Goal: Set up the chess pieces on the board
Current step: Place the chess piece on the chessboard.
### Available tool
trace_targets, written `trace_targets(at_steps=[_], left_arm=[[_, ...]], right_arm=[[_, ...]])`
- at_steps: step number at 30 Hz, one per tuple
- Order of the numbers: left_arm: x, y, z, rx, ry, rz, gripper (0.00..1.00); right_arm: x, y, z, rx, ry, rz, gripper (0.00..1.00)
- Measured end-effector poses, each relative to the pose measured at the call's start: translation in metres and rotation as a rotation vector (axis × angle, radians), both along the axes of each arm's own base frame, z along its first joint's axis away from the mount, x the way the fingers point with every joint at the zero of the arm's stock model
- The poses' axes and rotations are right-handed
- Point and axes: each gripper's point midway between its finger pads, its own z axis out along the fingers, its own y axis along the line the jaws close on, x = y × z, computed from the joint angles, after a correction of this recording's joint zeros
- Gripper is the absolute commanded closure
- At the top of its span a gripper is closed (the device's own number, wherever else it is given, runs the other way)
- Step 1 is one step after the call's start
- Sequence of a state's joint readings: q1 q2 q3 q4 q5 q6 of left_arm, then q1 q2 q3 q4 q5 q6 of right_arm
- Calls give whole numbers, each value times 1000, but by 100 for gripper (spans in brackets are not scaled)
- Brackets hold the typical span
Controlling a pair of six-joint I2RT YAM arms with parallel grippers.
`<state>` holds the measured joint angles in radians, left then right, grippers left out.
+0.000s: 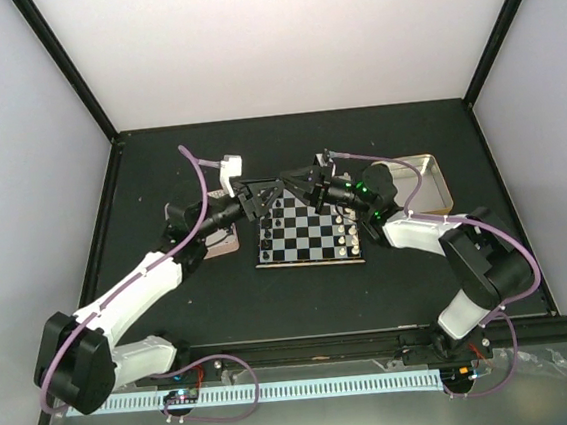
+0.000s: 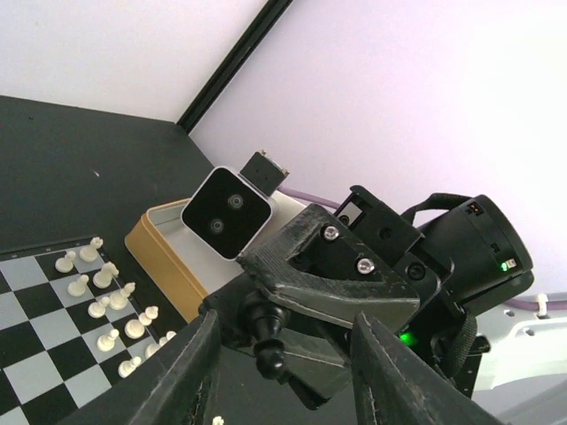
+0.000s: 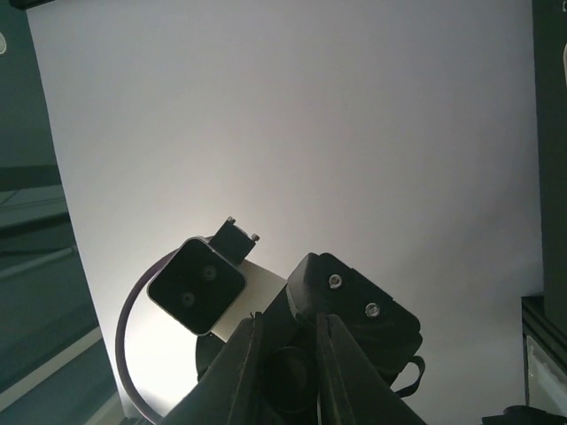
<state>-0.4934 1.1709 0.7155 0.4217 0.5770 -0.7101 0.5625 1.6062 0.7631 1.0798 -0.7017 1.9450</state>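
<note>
Left wrist view: my right gripper (image 3: 288, 326) is pinched shut on a tiny black turned chess piece (image 2: 266, 341). It holds the piece in the air over the far edge of the small glossy black-and-silver checked board (image 1: 307, 242). My left gripper (image 2: 283, 326) stands partly open, one finger on each side of the piece, gripping nothing. If I let go on the right before the left closes squarely, the piece drops and could topple the small white pieces (image 2: 106, 305) standing below. An off-centre squeeze could flick it away.
</note>
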Motion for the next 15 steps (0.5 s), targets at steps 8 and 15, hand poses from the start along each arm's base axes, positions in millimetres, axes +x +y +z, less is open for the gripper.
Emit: trace_targets(at_steps=[8, 15], left_arm=[[4, -5, -11, 7, 33, -5, 81], [4, -5, -11, 10, 28, -1, 93]], right_arm=[[-1, -1, 4, 23, 3, 5, 94], [1, -1, 1, 8, 2, -3, 93]])
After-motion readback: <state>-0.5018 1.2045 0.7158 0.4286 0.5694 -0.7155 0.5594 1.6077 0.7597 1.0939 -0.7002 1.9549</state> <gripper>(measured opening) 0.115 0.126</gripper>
